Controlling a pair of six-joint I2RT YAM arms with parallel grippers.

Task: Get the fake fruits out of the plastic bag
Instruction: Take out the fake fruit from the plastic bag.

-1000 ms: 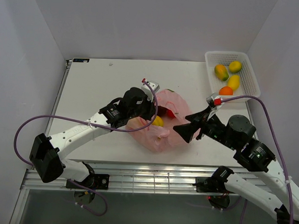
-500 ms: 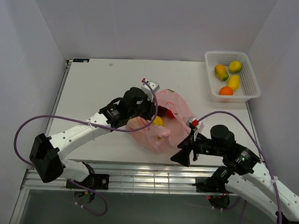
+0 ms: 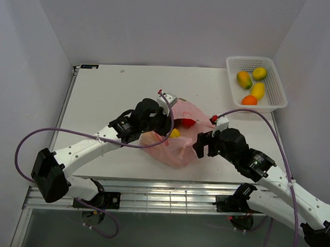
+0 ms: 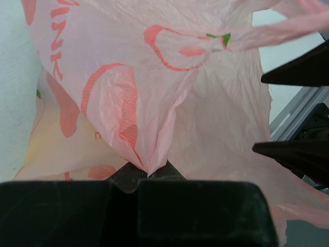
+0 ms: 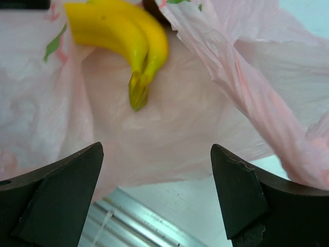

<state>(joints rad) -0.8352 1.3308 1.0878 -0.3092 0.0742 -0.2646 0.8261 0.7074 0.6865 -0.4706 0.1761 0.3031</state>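
Pale bare walls (image 3: 157, 25) on three sides of a white worktop (image 3: 112, 94), with a metal rail (image 3: 151, 196) along the 6 o'clock edge. Near the middle, a little toward 5 o'clock, the plastic bag (image 3: 177, 154), crumpled and opening toward 3 o'clock. Left claw (image 4: 148, 174) pressed together on a fold of film at the bag's 10 o'clock side. Right claw (image 5: 155, 149) spread wide at the opening, holding nothing, aimed at the banana (image 5: 121, 31) lying on pink film just inside. Red fruit (image 3: 189, 122) showing beyond, at the banana's 2 o'clock.

Likely snag: loose film hanging at 3 o'clock in the right wrist view, easily caught between finger and fruit. Closing there could grip plastic along with the banana and drag the whole bag. Glossy, curved skin, apt to squirt out of a tip-only pinch; probably safer taken across the thick middle. Thin fold in the left claw liable to slip or tear under a hard pull, dropping the film over the fruit. A nudge instead of a grasp could push the banana deeper.

At 2 o'clock, in the far corner, a white mesh basket (image 3: 260, 109) with four fruits (image 3: 244, 79) already inside, well apart from the bag. Purple cables (image 3: 72, 132) looping from both arms.
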